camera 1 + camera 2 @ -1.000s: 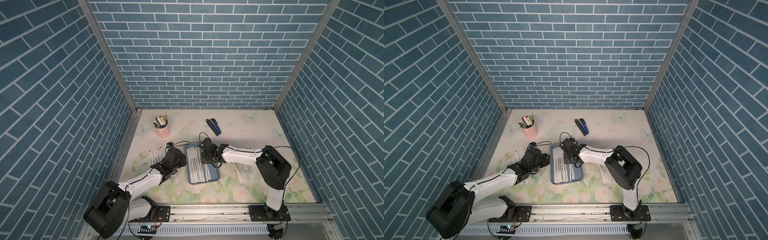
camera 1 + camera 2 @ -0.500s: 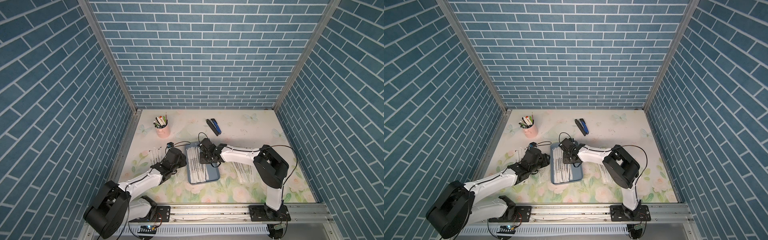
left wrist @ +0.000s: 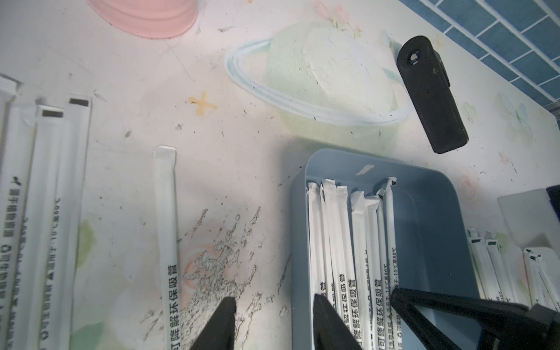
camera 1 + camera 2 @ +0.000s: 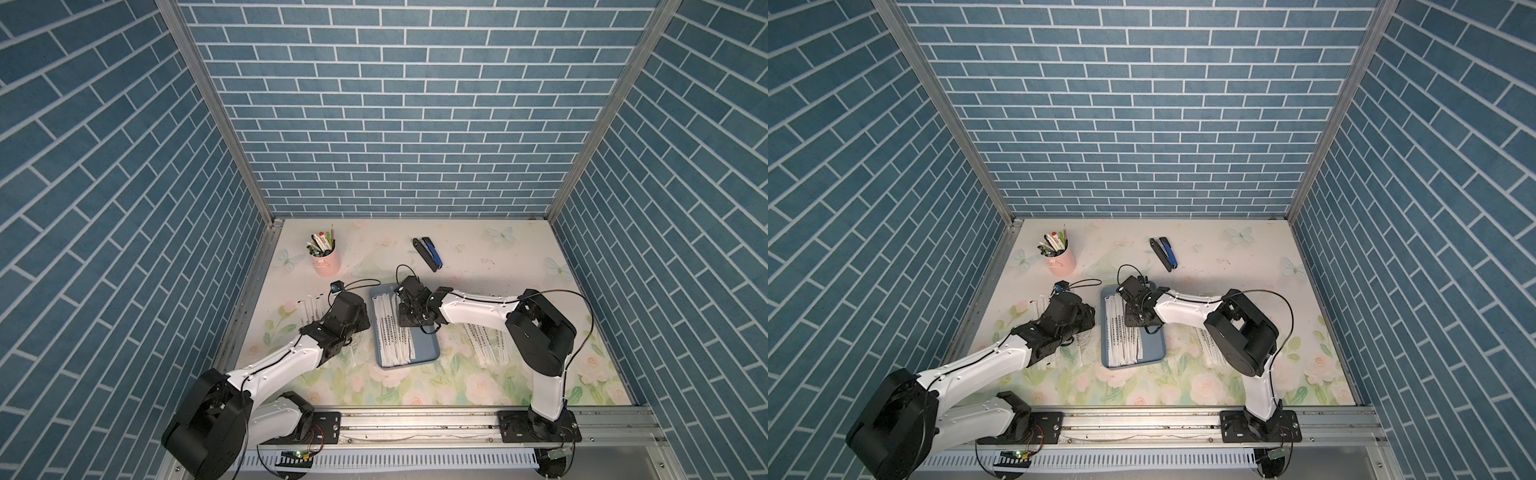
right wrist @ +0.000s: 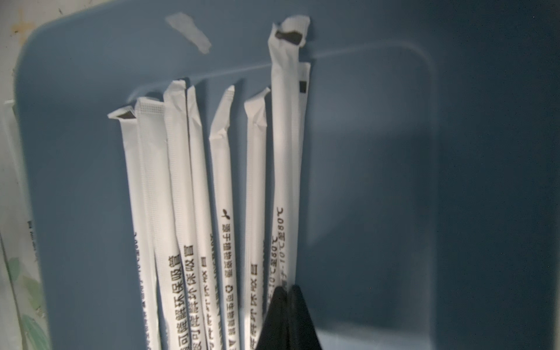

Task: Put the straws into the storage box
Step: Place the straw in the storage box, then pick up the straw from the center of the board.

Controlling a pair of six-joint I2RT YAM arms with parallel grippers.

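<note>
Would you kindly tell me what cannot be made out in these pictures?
Right wrist view: whether the right hand pinches the straw; its shut fingertips cover the contact.
Top views: the loose straws, partly hidden under the left arm.
Left wrist view: the pink cup, cut off by the frame edge.
Top views: the pens, too small to count.
</note>
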